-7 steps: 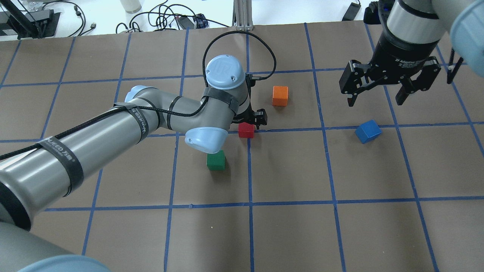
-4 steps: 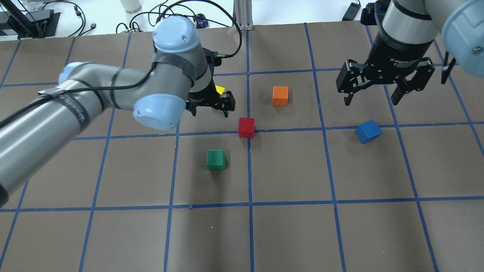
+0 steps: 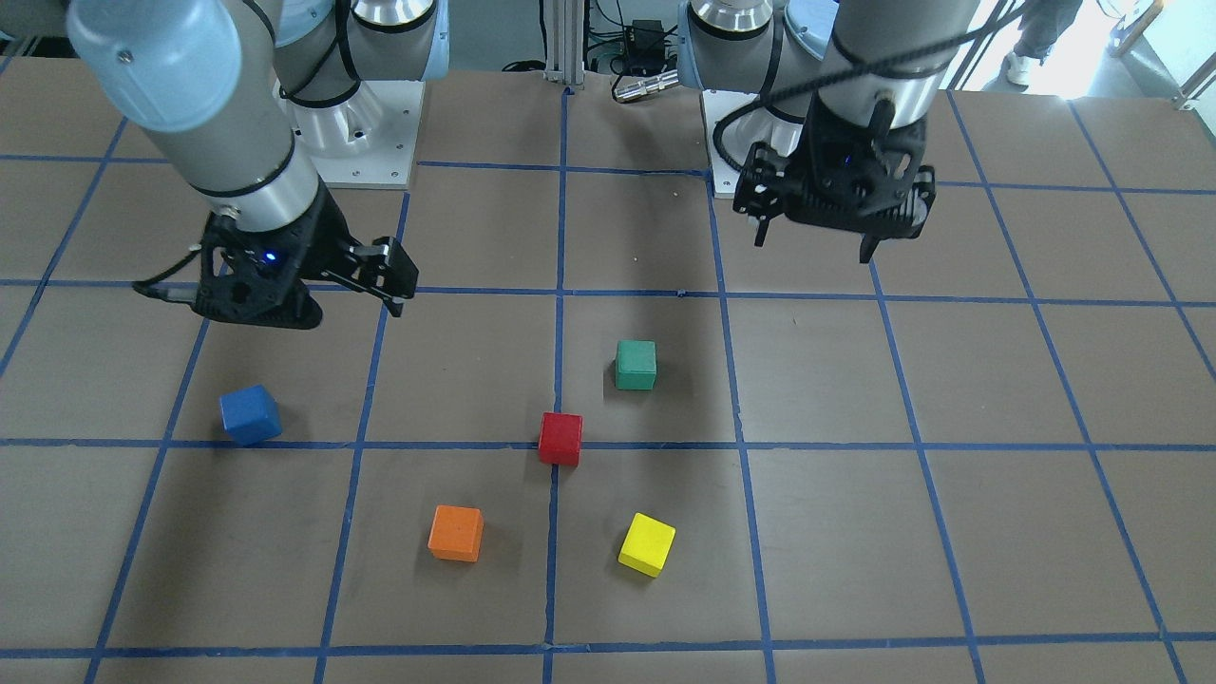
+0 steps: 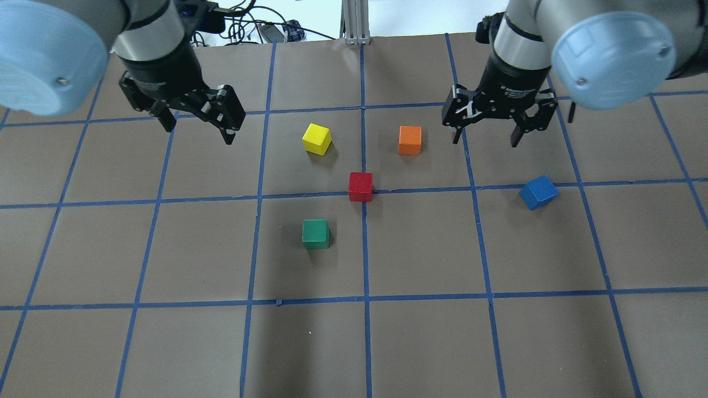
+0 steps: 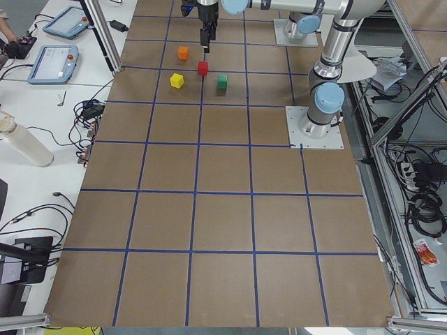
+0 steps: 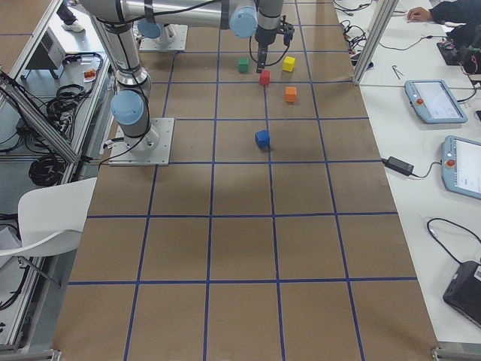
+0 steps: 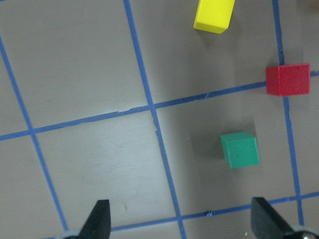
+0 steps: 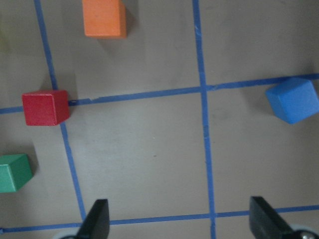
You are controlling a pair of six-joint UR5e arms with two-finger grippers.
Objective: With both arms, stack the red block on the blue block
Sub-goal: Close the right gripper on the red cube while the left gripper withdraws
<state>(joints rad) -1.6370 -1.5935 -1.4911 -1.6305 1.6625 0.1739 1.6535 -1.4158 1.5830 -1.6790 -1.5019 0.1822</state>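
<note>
Your left arm (image 4: 149, 50) is the big change: under a second ago it lay stretched across the middle of the table (image 4: 498, 342), its wrist over the red block. Now it is drawn back to the far left of the overhead view, and the centre is uncovered. Your right arm (image 4: 525, 44) has also shifted, a little toward the centre.

The left gripper (image 4: 198, 131) hangs in the air with its jaws spread wide and nothing between them; its wrist view shows only bare tips over the table. The right gripper (image 4: 485, 139) is likewise wide and empty, raised between the orange block (image 4: 410, 140) and the blue block (image 4: 538, 192), on the side nearer the robot.

The blocks have not moved. The red block (image 4: 360, 186) sits on the table at a crossing of the tape grid (image 4: 420, 190), in the same spot as before. The orange block, the green block (image 4: 316, 233) and the yellow block (image 4: 317, 138), the last of which the arm hid until now, lie around it, each apart. The blue block rests on the robot's right, turned askew to the grid, well apart from the red one.

So you should read this as a withdrawal without a pick: the left arm has come away empty-handed, and the stack is not begun. The grasp of the red block is yet to be made, and the blue block's skew will want matching at placement
</note>
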